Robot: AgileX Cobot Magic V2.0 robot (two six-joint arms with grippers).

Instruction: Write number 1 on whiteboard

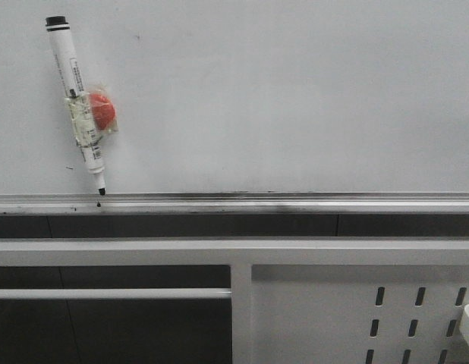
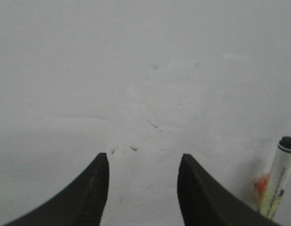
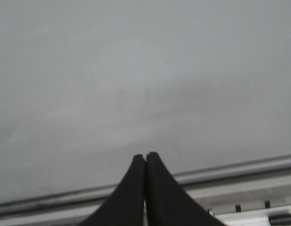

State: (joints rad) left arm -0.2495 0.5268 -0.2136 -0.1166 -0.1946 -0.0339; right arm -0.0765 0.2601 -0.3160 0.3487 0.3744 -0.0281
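Observation:
The whiteboard (image 1: 295,91) fills the upper part of the front view, with its smudged silver tray rail (image 1: 257,202) below. No dark number 1 stroke shows on it there. In the right wrist view only a very faint thin vertical line (image 3: 146,89) shows on the board (image 3: 89,70). A white marker pen (image 1: 77,98) with a red ball (image 1: 102,111) taped to it leans against the board, tip down on the rail. My left gripper (image 2: 144,156) is open and empty facing the board (image 2: 136,56), with the pen (image 2: 277,179) off to one side. My right gripper (image 3: 145,154) is shut and empty above the rail (image 3: 230,174).
A white perforated metal panel (image 1: 356,311) and white frame bars (image 1: 113,293) stand below the rail, with dark gaps between them. The panel's edge (image 3: 258,214) shows in the right wrist view. Small dark smudges (image 2: 155,125) mark the board. Neither arm shows in the front view.

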